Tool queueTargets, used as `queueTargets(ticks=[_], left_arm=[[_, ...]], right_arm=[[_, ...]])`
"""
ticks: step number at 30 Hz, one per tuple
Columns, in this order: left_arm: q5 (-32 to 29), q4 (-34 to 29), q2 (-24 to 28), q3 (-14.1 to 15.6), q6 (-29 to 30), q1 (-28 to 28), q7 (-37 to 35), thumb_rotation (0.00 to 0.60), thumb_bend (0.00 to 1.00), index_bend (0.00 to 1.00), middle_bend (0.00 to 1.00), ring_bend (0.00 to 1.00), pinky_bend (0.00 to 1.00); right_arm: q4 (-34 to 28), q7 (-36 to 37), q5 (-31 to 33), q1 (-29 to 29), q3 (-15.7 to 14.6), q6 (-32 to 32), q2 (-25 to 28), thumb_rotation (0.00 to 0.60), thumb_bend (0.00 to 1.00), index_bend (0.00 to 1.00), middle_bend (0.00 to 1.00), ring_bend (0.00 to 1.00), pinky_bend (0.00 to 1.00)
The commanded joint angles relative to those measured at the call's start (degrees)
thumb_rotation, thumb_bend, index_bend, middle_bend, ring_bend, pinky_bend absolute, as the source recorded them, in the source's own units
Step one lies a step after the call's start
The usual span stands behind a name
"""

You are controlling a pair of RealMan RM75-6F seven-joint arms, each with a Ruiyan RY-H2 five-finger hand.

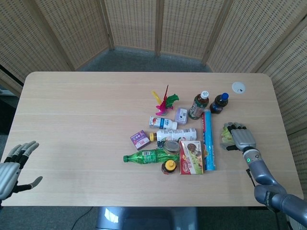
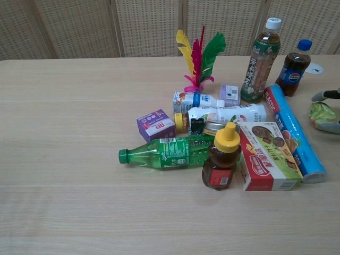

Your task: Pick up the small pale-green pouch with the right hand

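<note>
The pale wooden surface (image 1: 86, 120) carries a cluster of bottles and boxes. Beside the long blue foil roll (image 1: 208, 140), the right robot hand (image 1: 241, 137) lies over the small crumpled pale-green pouch (image 1: 226, 135), fingers open around it; a firm grip cannot be told. The left robot hand (image 1: 12, 167) hovers spread, empty, off the near-left corner.

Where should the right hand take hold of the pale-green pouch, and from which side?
Probably across the crumpled middle of the pouch, coming from above: it lies flat and soft, and the blue roll lies on its left. The right hand is over it.
</note>
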Motion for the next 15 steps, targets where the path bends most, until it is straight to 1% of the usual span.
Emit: queueTargets(ticks=[1, 3, 5, 9, 10, 11, 12, 13, 15], left_arm=[[0.1, -0.3, 0.2, 0.0, 0.1, 0.0, 0.3, 0.600, 0.30, 0.04, 0.00, 0.00, 0.00], [0.1, -0.6, 0.3, -0.1, 0.3, 0.1, 0.5, 0.600, 0.30, 0.04, 0.00, 0.00, 0.00], [0.1, -0.8, 0.5, 0.0, 0.4, 0.2, 0.8, 0.600, 0.30, 0.04, 0.00, 0.00, 0.00], [0.1, -1.4, 0.8, 0.1, 0.5, 0.4, 1.4, 0.600, 0.30, 0.03, 0.00, 0.00, 0.00], [0.1, -1.5, 0.9, 0.1, 0.6, 0.4, 1.5, 0.600, 0.30, 0.04, 0.00, 0.00, 0.00], [0.1, -1.6, 0.9, 0.1, 0.6, 0.5, 1.6, 0.600, 0.30, 0.04, 0.00, 0.00, 0.00], [0.1, -1.8, 1.0, 0.1, 0.7, 0.5, 1.7, 0.600, 0.30, 0.04, 0.00, 0.00, 0.00], [0.2, -1.9, 1.1, 0.1, 0.8, 0.6, 1.8, 0.600, 0.30, 0.04, 0.00, 0.00, 0.00], [0.2, -2.1, 1.2, 0.1, 1.1, 0.8, 1.9, 0.600, 0.30, 0.04, 0.00, 0.00, 0.00]], right_arm=[[2.5, 0.4, -0.7, 0.1, -0.1, -0.5, -1.4, 0.370, 0.32, 0.00, 0.00, 0.00, 0.00], [4.5, 1.0, -1.3, 0.3, 0.0, -1.0, -2.4, 0.381, 0.32, 0.00, 0.00, 0.00, 0.00], [6.3, 1.7, -2.1, 0.5, 0.0, -1.3, -3.2, 0.414, 0.32, 0.00, 0.00, 0.00, 0.00], [11.9, 3.8, -4.4, 0.9, 0.1, -1.4, -5.9, 0.572, 0.34, 0.00, 0.00, 0.00, 0.00], [13.1, 4.4, -4.9, 1.0, 0.1, -1.4, -6.4, 0.592, 0.35, 0.00, 0.00, 0.00, 0.00], [14.1, 5.2, -5.4, 1.1, 0.2, -1.4, -7.0, 0.600, 0.38, 0.00, 0.00, 0.00, 0.00], [15.4, 6.3, -6.1, 1.1, 0.2, -1.3, -7.6, 0.600, 0.40, 0.00, 0.02, 0.00, 0.00], [16.3, 7.2, -6.7, 1.2, 0.3, -1.2, -8.0, 0.600, 0.43, 0.00, 0.08, 0.02, 0.00], [17.9, 9.7, -8.2, 1.1, 0.4, -0.4, -8.8, 0.600, 0.47, 0.07, 0.24, 0.17, 0.02]])
